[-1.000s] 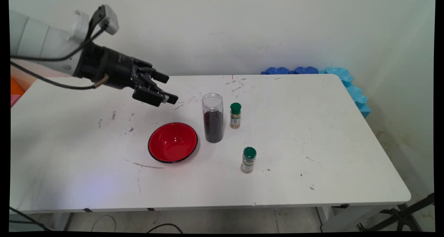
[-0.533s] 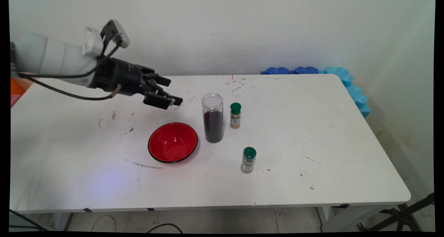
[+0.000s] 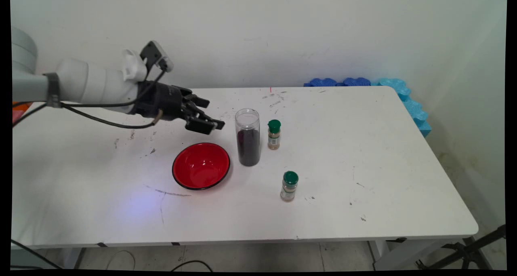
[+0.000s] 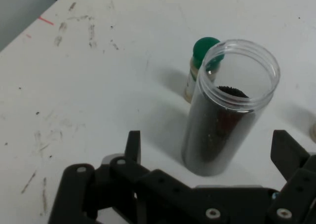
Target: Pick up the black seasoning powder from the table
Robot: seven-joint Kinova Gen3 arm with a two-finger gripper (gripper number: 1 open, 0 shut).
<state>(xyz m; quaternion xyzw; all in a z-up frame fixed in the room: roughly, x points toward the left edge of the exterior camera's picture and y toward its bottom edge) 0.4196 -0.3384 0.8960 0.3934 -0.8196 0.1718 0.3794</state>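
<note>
The gripper [image 3: 210,113] is now lower and further right than it was a second ago, so it has come closer to the tall clear jar [image 3: 247,137]. It has not reached the jar; there is a small gap between them. The arm comes in from the left and lies almost flat over the table [image 3: 363,167], with the gripper pointing right at the jar's upper half.

In the hand view the two fingers are spread wide apart and hold nothing. One finger [image 4: 133,145] shows on the left and the other on the right, and the jar [image 4: 224,110] stands between them but a bit ahead.

The jar stands upright with no lid. It is partly full of something dark. A small bottle with a green cap [image 3: 274,134] stands just beside the jar, on its far side from the gripper. A red bowl [image 3: 201,165] sits near the jar on the table, below the gripper in the main view. Another green-capped bottle [image 3: 289,186] stands nearer the front edge, apart from the rest
</note>
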